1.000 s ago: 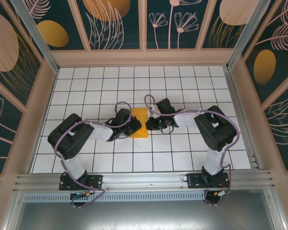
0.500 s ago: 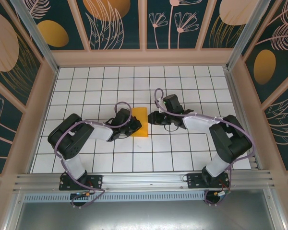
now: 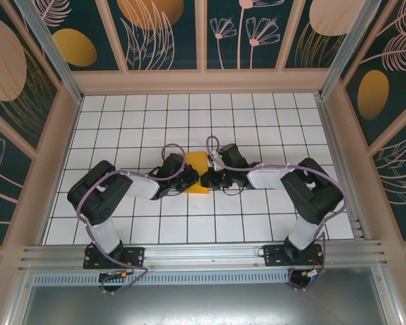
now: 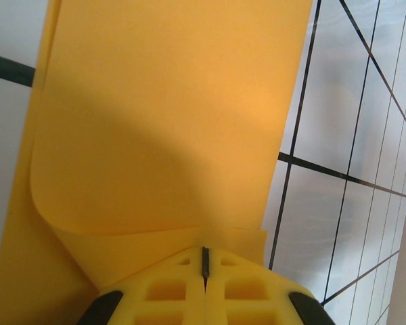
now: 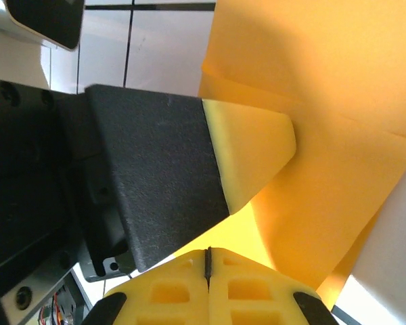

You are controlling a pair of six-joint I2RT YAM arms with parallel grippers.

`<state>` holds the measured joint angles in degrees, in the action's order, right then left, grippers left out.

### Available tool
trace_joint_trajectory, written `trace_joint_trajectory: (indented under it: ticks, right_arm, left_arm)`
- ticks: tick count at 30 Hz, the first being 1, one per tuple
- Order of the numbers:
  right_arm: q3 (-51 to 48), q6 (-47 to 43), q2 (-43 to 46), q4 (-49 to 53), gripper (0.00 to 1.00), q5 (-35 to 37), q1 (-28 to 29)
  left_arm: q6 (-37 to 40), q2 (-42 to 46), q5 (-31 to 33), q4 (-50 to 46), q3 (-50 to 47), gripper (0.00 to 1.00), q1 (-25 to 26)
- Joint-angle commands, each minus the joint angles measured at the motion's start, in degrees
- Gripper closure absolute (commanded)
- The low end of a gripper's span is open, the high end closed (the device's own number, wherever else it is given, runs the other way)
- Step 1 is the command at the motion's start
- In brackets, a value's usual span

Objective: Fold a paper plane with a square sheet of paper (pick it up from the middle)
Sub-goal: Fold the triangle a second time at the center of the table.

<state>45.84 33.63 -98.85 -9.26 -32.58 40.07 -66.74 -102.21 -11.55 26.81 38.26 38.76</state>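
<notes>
The square sheet of paper [image 3: 197, 164] lies folded lengthwise into a narrow orange-yellow rectangle in the middle of the grid table. My left gripper [image 3: 189, 178] is shut, its tips pressed onto the paper's near left part. In the left wrist view the shut yellow fingertips [image 4: 204, 256] sit on a curled fold of the paper [image 4: 169, 115]. My right gripper [image 3: 204, 180] is shut at the paper's near right edge. In the right wrist view its tips [image 5: 208, 252] meet over the paper [image 5: 338, 135], close beside the left gripper's yellow-tipped finger [image 5: 254, 152].
The white grid table [image 3: 257, 115] stretches all round the paper. Patterned walls with wooden frames [image 3: 203, 80] close the back and sides. An aluminium rail [image 3: 203, 254] with both arm bases runs along the near edge.
The right gripper swung out to the right and opened a little, then came back left and down to the paper's near right edge, shut. The left arm and the paper stayed put.
</notes>
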Motion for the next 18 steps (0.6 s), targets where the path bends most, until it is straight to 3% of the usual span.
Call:
trace_joint_trajectory:
  ticks: [1, 18]
  right_arm:
    - [0.17, 0.63, -1.65, 0.05, 0.97, -0.12, 0.62]
    - [-4.71, 1.15, -4.56, 0.0, 0.97, 2.0, 0.36]
  left_arm:
    - [0.32, -1.56, -0.28, -2.2, -0.55, 1.0, -0.06]
    - [0.4, -2.1, -0.53, -2.28, -0.47, 1.0, -0.02]
